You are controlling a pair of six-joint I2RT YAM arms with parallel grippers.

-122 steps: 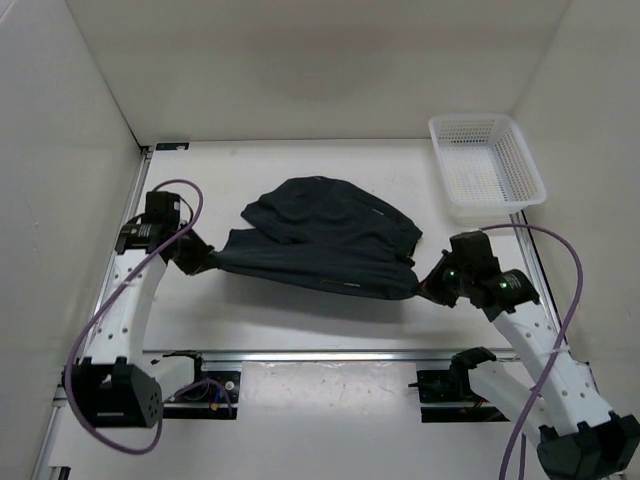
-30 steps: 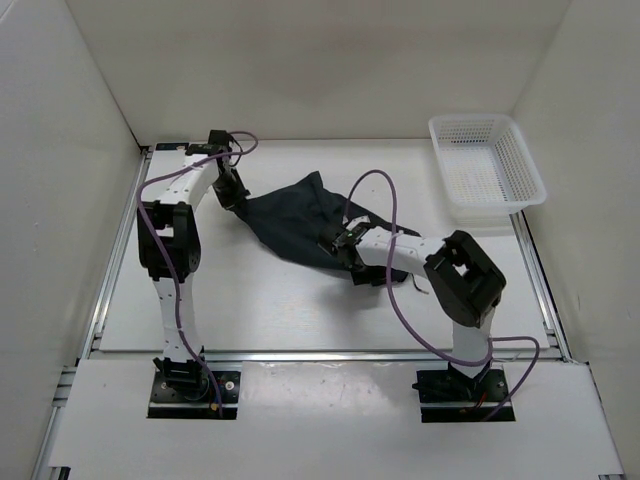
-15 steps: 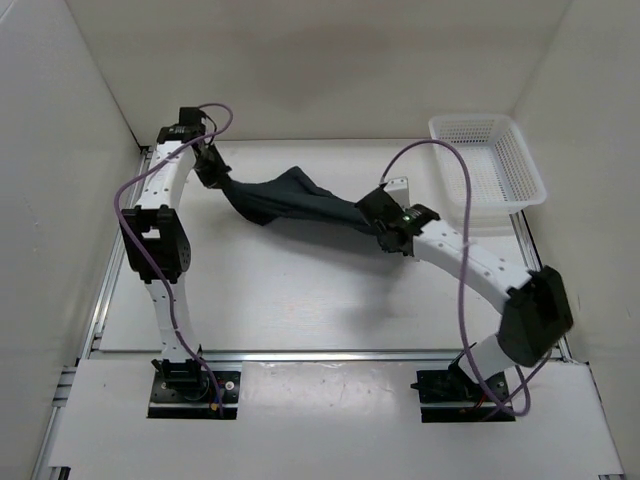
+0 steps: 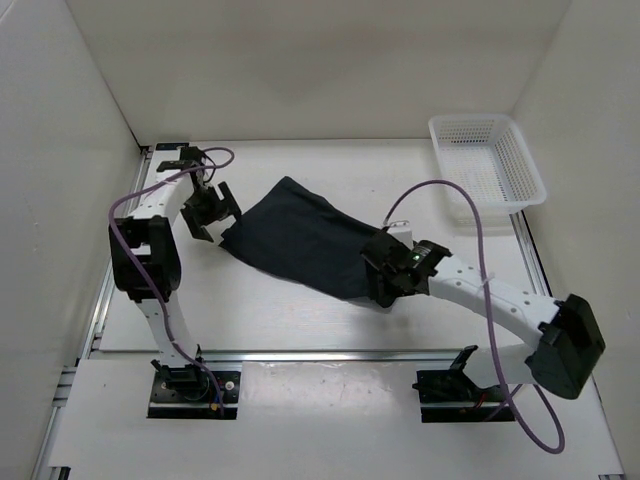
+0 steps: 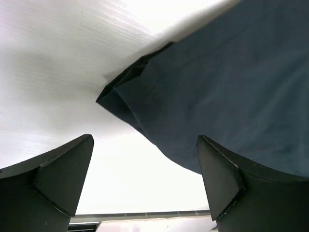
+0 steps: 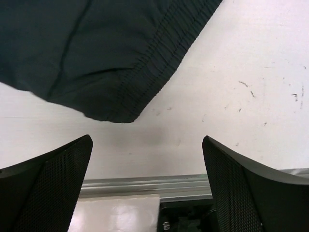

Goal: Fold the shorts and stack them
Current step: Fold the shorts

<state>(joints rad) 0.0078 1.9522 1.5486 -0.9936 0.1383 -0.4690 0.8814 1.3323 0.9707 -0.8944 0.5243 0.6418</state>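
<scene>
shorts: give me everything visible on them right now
The shorts are dark navy soft cloth, folded into a flat layered slab lying diagonally on the white table. A gathered elastic waistband edges the near-right corner; stacked layers show at the left corner. The left gripper and right gripper sit open by those corners, gripping nothing.

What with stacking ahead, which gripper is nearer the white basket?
Right. The right gripper is at the shorts' right end, left of and nearer than the basket; the left gripper is at their left end, across the table.
</scene>
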